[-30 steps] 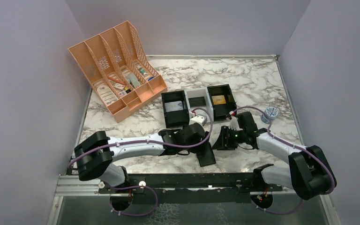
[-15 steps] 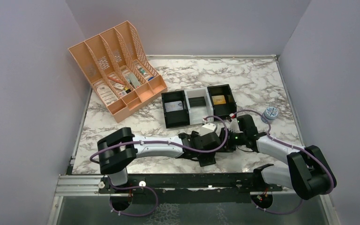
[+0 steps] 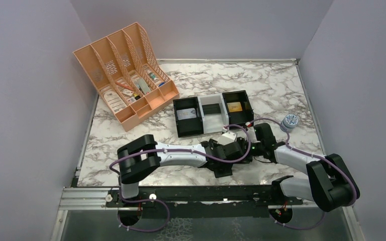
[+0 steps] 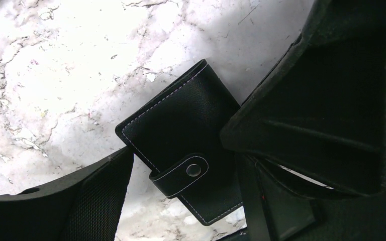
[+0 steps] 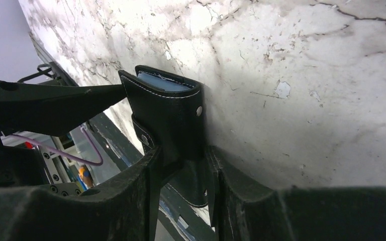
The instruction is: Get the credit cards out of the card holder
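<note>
The table [image 3: 281,85] is a smooth, glossy slab of white marble with grey veins. Plain grey walls [image 3: 30,100] box it in on three sides, and a black rail [image 3: 191,193] runs along its near edge. At its 10 o'clock corner leans a peach plastic rack [image 3: 123,70], perforated, with four slanted slots. Mid-table sits a black-and-white tray [image 3: 213,118] of three oblong wells, with open marble from its 12 to its 3 o'clock.

The wallet [image 4: 181,115] is at the tray's 5 o'clock, near the front edge. It is black grained leather with white stitching and rounded corners, folded shut, its snap tab [image 4: 178,173] fastened. Blue-grey lining [image 5: 163,81] shows at one edge. The right gripper [image 5: 183,155] clamps it, a finger on each side. The left gripper [image 4: 181,148] stands spread, one fingertip just beside the wallet's edge. In the left wrist view the wallet lies diagonally, its slightly longer sides running from 10 to 4 o'clock. A small round spool [image 3: 290,121] sits at the tray's 3 o'clock.
</note>
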{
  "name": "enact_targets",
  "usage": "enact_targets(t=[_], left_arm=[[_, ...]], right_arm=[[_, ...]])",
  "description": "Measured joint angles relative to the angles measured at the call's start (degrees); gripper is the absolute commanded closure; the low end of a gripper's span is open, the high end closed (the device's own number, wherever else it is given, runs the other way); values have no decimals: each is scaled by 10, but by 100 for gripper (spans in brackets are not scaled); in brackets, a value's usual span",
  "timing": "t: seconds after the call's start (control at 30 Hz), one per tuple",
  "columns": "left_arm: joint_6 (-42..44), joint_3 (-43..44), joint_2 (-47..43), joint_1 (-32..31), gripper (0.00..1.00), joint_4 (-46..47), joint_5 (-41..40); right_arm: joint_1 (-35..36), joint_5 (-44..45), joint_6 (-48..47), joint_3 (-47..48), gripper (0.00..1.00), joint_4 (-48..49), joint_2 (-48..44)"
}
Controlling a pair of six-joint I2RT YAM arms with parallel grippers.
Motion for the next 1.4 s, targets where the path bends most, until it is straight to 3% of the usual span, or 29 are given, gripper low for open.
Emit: enact_targets(t=[0.1, 0.13, 0.17, 0.2, 0.43, 0.6, 0.77, 0.9, 1.07, 1.2, 1.4], left_arm=[[4, 2, 2, 0, 24, -3, -1], [4, 2, 2, 0, 57, -3, -2], [5, 2, 2, 0, 96, -4, -2], [2, 2, 2, 0, 100, -4, -2], [5, 2, -5, -1, 85, 2, -10], [7, 2, -9, -1, 85, 2, -10], [14, -1, -10, -1, 52, 0, -10], [18, -5, -10, -1, 39, -9, -16], [17, -5, -23, -1, 47, -31, -30], [13, -3, -27, -2, 67, -49, -38], [16, 30, -13, -13, 65, -80, -45]], right_arm=[[0, -6, 0, 0, 65, 6, 7], [0, -8, 0, 0, 67, 8, 9], [0, -9, -1, 0, 69, 10, 12], [0, -10, -1, 0, 72, 12, 14], [-1, -17, -4, 0, 68, 14, 23], [-1, -17, -7, 0, 81, 14, 23], [-1, -10, -7, -4, 89, 10, 16], [0, -5, -6, -5, 91, 6, 8], [0, -3, -6, -5, 91, 6, 7], [0, -2, -6, -5, 91, 6, 5], [0, 3, -6, -5, 91, 6, 2]])
